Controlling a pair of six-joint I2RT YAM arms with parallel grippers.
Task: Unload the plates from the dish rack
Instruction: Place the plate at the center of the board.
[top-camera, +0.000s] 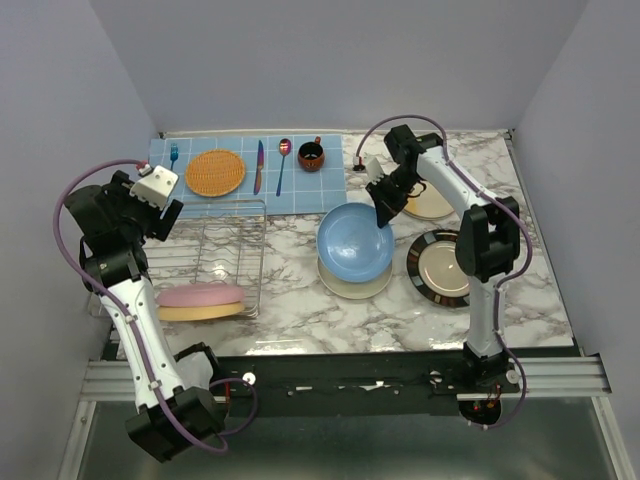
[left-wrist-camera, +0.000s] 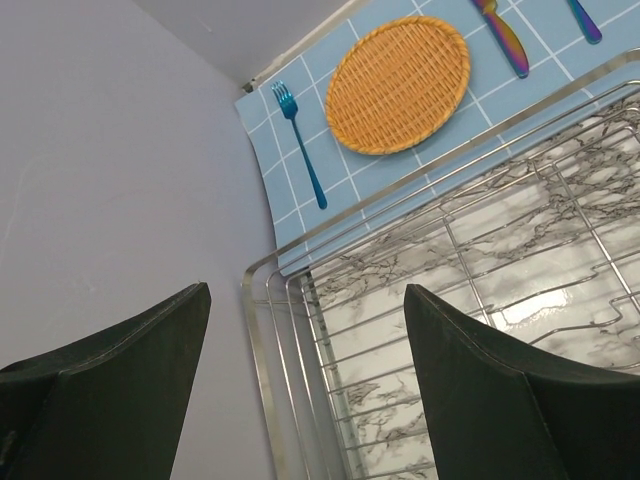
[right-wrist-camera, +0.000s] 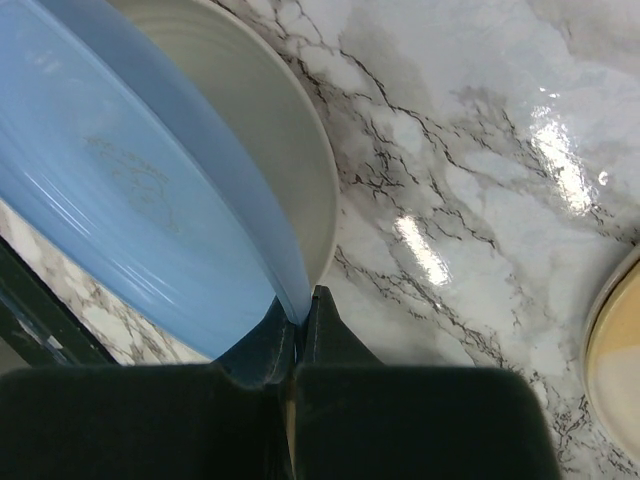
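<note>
We count one marble desk (top-camera: 290, 290), one silver wire dish rack (top-camera: 225, 225) and six plates: a pink plate (top-camera: 200, 295) atop a yellow-orange plate (top-camera: 200, 314) in the rack's near end, four right of the rack. The right gripper (right-wrist-camera: 300, 320) pinches the tilted blue plate (right-wrist-camera: 150, 200); the left gripper (left-wrist-camera: 307, 288) hangs spread above the rack.

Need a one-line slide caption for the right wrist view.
Right gripper pinches the rim of a tilted blue plate above a cream plate on the marble table.

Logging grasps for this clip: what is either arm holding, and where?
The right fingers pinch the blue plate by its rim; the left fingers hold nothing.
</note>
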